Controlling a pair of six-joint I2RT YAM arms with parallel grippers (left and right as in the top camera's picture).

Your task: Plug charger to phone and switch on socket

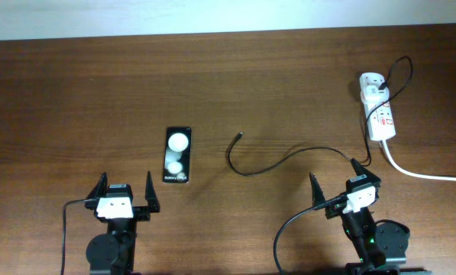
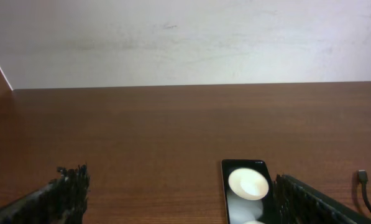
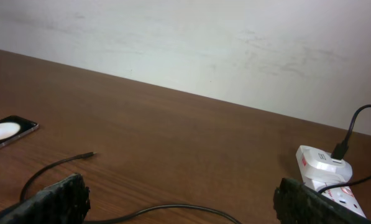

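The phone [image 1: 177, 155] lies flat on the table, black with two white round spots; it also shows in the left wrist view [image 2: 246, 193] and at the left edge of the right wrist view [image 3: 6, 131]. The charger cable [image 1: 277, 163] curves across the table, its connector tip [image 1: 240, 135] lying loose right of the phone, apart from it. The socket [image 1: 378, 107], a white power strip, lies at the far right with a white plug in it [image 3: 322, 163]. My left gripper [image 1: 126, 192] is open and empty, just left of the phone. My right gripper [image 1: 339, 180] is open and empty above the cable.
The strip's thick white cord [image 1: 422, 173] runs off to the right edge. A white wall [image 2: 185, 40] stands behind the brown wooden table [image 1: 82, 99].
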